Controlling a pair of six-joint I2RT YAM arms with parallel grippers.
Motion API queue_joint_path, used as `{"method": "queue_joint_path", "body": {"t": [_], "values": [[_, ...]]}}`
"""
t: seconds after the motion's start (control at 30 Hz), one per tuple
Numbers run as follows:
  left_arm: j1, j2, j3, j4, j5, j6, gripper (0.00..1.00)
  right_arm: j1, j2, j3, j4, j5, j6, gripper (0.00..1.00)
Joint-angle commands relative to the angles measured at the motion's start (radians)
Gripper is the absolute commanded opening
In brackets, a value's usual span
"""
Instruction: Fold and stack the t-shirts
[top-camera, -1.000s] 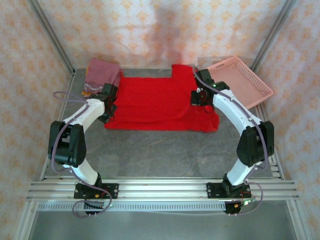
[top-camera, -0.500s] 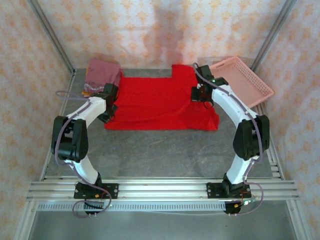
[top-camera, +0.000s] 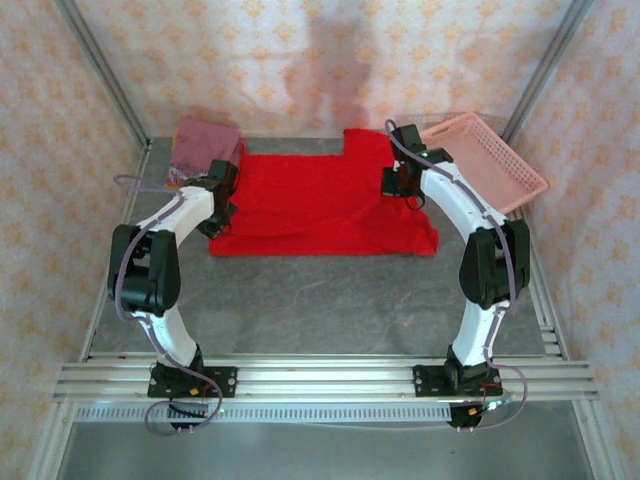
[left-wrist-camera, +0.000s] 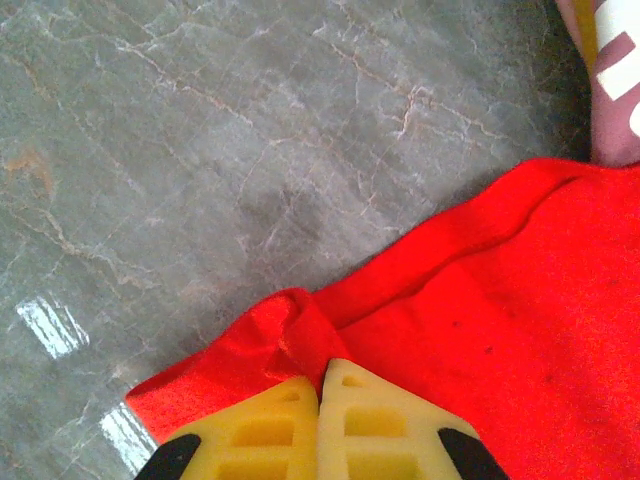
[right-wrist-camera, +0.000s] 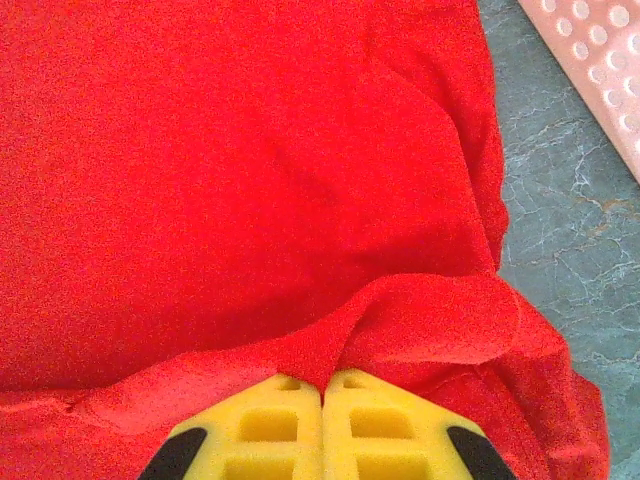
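Arms (top-camera: 175, 215) reach forward, left gripper (left-wrist-camera: 320, 378) and right gripper (right-wrist-camera: 322, 385) pinching t-shirt (top-camera: 310, 205).

Pink lattice basket (top-camera: 487, 160) at far right, grey marbled tabletop (top-camera: 320, 300), patterned backdrop (top-camera: 300, 60)

Left end effector (left-wrist-camera: 320, 378) and right end effector (right-wrist-camera: 322, 385) have tugged the red t-shirt (top-camera: 310, 205) slightly rearward.

Bright red tee (top-camera: 320, 205) is popping against the grey marbled bench (top-camera: 320, 300), maroon-pink tee (top-camera: 207, 145) at upper left is showing white lettering, basket (top-camera: 500, 165) is looking pink, left end effector (left-wrist-camera: 320, 372) is showing yellow.
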Motion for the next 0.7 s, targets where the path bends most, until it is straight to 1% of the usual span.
{"method": "queue_joint_path", "body": {"t": [0.0, 0.17, 0.27, 0.37, 0.5, 0.67], "values": [[0.015, 0.029, 0.046, -0.044, -0.037, 0.023, 0.0, -0.007, 0.019, 0.048, -0.005, 0.022, -0.018, 0.0], [0.017, 0.068, 0.077, -0.034, -0.014, 0.04, 0.0, -0.007, 0.031, 0.06, -0.01, 0.02, -0.015, 0.0], [0.017, 0.089, 0.097, -0.037, 0.012, 0.056, 0.0, -0.008, 0.028, 0.06, -0.028, 0.056, -0.006, 0.0], [0.016, 0.089, 0.102, -0.028, 0.025, 0.064, 0.0, -0.013, 0.004, 0.035, -0.028, 0.087, 0.002, 0.0], [0.016, 0.1, 0.125, -0.031, 0.032, 0.085, 0.0, -0.024, -0.029, -0.012, -0.005, 0.075, 0.01, 0.0], [0.015, 0.141, 0.161, -0.038, 0.056, 0.107, 0.0, -0.026, -0.026, -0.01, -0.015, 0.097, 0.018, 0.0]]}}
